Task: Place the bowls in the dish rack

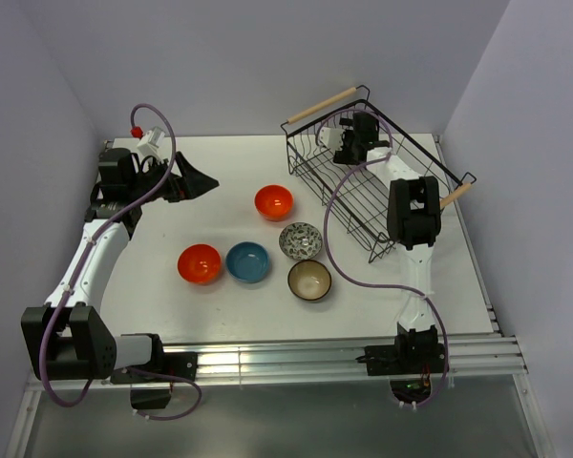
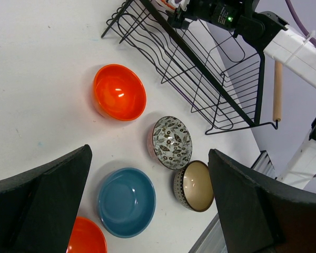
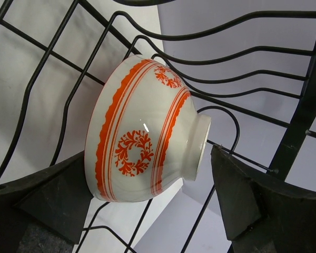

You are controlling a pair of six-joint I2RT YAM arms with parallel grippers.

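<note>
- While the right gripper (image 1: 344,143) sits inside the dish rack (image 1: 430,164), an orange-and-white bowl (image 3: 142,132) lies on its side between its two fingers, with its foot pointing toward the right-hand finger (image 3: 263,211).
- That bowl leans on the rack's wavy black wires. The jaws stand fairly wide around it, and I cannot tell whether the pads are pressing it or are just clear of it.
- Off to the left of the table, the left gripper (image 1: 197,181) hangs with its jaws spread wide and nothing between them.
- Five bowls sit upright on the table (image 1: 392,286), left of the rack: an orange bowl (image 1: 273,201) nearest the far side, a second orange bowl (image 1: 200,263) touching or just beside a blue bowl (image 1: 247,262), a grey-and-white patterned bowl (image 1: 301,240), and a brown bowl with a beige inside (image 1: 309,280) just in front of it.
- At the far right of the white tabletop, the rack stands at an angle, with a wooden handle (image 1: 322,105) at its far end and another (image 1: 456,196) at its near end.
- Pale lilac walls (image 1: 267,57) close in the table on three sides.
</note>
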